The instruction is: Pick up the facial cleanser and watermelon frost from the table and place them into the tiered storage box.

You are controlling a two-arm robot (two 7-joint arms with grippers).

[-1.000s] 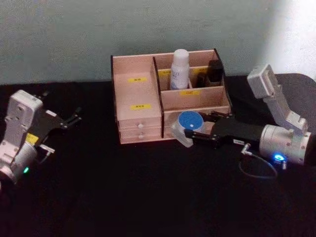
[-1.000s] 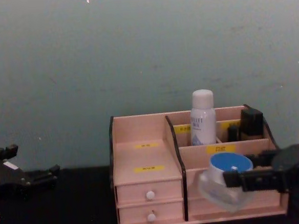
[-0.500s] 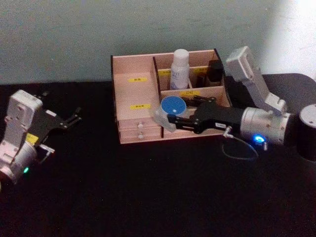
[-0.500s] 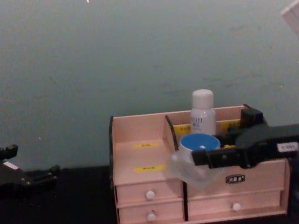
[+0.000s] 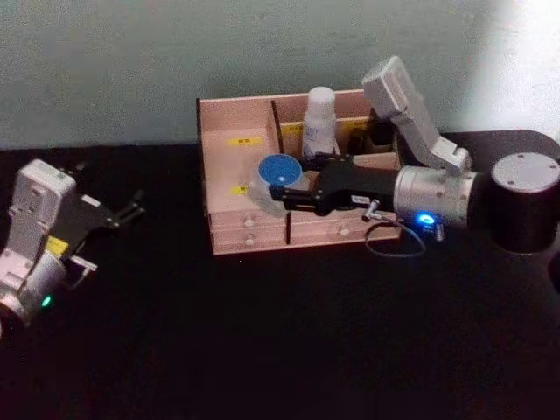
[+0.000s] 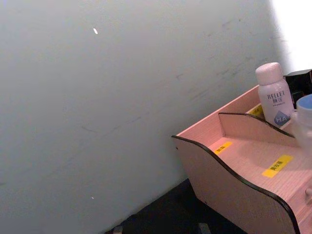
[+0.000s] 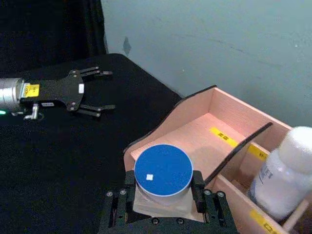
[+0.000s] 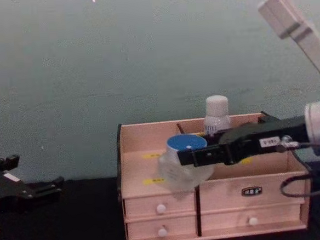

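Landmark: the tiered storage box (image 5: 249, 229), a light wood box with steps, yellow labels and 3 small drawers.
Nearest thing: the black table (image 5: 262, 341) in front of the box, dark and flat.
Left gripper: the left gripper (image 5: 122, 213) hangs above the table, well off to the left of the box. Its thin fingers are spread apart and hold nothing. It looks parked.
Right gripper: the right gripper (image 7: 163, 192) is over the front of the box, above the left drawers. It is squeezed tight on a jar, 1 finger on each side.
Jar: the clear jar with the blue lid (image 5: 279, 170) hangs in the air, lid up, just over the lower step on the left side of the box. I think it is kept upright so it can go straight down and stand there.
In the way: the black divider wall (image 7: 234, 151) runs just right of the jar, so I think the jar must stay left of it.
Farther back: the white bottle (image 5: 320, 118) stands in a back slot of the box. A dark thing (image 5: 379, 133) stands right of it.
Farthest: the pale green wall (image 8: 117, 57) behind the box.
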